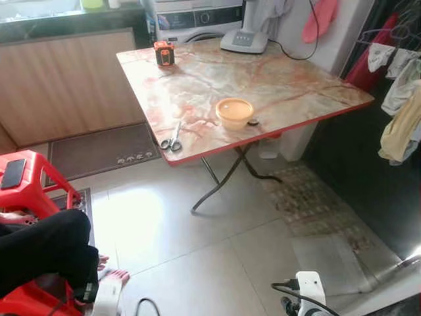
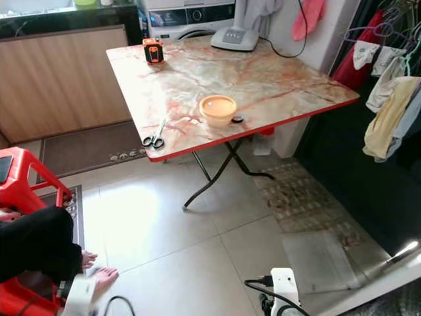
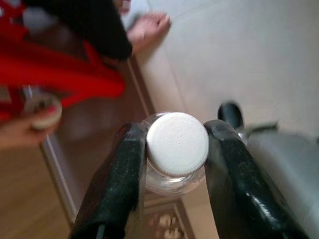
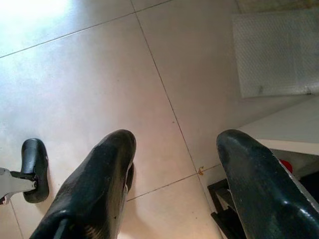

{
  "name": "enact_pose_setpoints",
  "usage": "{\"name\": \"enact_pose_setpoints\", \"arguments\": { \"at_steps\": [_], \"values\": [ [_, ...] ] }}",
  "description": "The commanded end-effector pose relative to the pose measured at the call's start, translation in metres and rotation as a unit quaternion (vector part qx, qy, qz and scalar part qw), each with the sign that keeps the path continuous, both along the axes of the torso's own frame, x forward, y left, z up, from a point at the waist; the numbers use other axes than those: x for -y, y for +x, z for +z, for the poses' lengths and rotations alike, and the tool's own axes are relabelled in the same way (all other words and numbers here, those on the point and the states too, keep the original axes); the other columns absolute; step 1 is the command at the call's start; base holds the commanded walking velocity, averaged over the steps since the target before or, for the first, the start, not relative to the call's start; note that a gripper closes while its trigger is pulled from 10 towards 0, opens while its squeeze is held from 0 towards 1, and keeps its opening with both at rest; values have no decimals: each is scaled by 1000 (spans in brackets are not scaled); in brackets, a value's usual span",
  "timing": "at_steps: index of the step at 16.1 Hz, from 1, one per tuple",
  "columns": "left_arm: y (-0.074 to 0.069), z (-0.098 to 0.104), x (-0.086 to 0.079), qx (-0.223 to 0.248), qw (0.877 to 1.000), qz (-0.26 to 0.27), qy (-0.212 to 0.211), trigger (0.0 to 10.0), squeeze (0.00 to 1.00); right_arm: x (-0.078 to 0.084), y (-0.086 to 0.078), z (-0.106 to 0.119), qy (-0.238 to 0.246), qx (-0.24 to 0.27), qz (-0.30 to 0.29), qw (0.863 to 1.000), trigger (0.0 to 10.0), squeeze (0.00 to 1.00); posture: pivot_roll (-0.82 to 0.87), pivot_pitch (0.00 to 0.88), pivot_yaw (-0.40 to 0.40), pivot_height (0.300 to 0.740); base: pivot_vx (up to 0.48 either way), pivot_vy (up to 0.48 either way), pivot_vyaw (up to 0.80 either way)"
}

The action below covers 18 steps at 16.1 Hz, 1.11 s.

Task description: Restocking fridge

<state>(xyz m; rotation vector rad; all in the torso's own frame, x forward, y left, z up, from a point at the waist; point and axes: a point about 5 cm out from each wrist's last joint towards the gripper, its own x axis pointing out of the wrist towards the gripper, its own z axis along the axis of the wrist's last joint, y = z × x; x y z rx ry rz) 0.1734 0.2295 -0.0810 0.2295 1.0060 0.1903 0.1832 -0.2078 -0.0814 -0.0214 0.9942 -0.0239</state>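
the left gripper [image 3: 174, 164] hangs low over the floor [image 1: 197, 263], its two black fingers [image 3: 117, 184] pressed against the sides of a clear bottle [image 3: 177, 149] with a white ribbed cap, seen cap-on from the wrist. beyond the bottle lie a red stool [image 3: 55, 74], a person's bare foot [image 3: 149, 25] and a hand [image 3: 20, 132] holding a small round thing.

the right gripper [image 4: 174, 159] is also down by the floor, fingers [image 4: 97, 184] spread wide with nothing between them, tiles beneath.

ahead stands a folding table [image 1: 289, 79] with a marbled top and red edge. on it sit an orange bowl [image 1: 234, 112] near the front edge, a small dark cap [image 1: 253, 122] just beside it, scissors [image 1: 172, 138] at the front left corner, an orange and black box [image 1: 164, 53] at the back left, and a white appliance [image 1: 245, 39] at the back. a person in black trousers [image 1: 43, 247] sits at the left by the stool. clothes [image 1: 398, 112] hang at the right.
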Motion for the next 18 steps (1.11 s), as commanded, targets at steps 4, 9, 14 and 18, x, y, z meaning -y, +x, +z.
{"name": "enact_pose_setpoints", "arguments": {
  "at_steps": [4,9,14,18],
  "values": [
    [-20,-7,-8,-34,999,-2,23,10000,0,0,1,1,3,7,-9,1000,10000,0,-58,51,-38,740,0,0,0],
    [-15,-5,-6,-25,999,-9,22,10000,0,0,-1,-1,4,-4,-12,1000,10000,0,-57,48,-36,740,0,0,-158],
    [-17,-6,-5,-26,999,-14,25,10000,0,-1,-2,-1,0,-11,-1,1000,10000,0,-59,31,-26,740,0,0,-788],
    [-22,-9,-5,-37,999,-18,23,10000,0,-2,-3,-2,-1,-13,2,1000,10000,0,-68,4,-15,740,0,0,-788]
  ]
}}
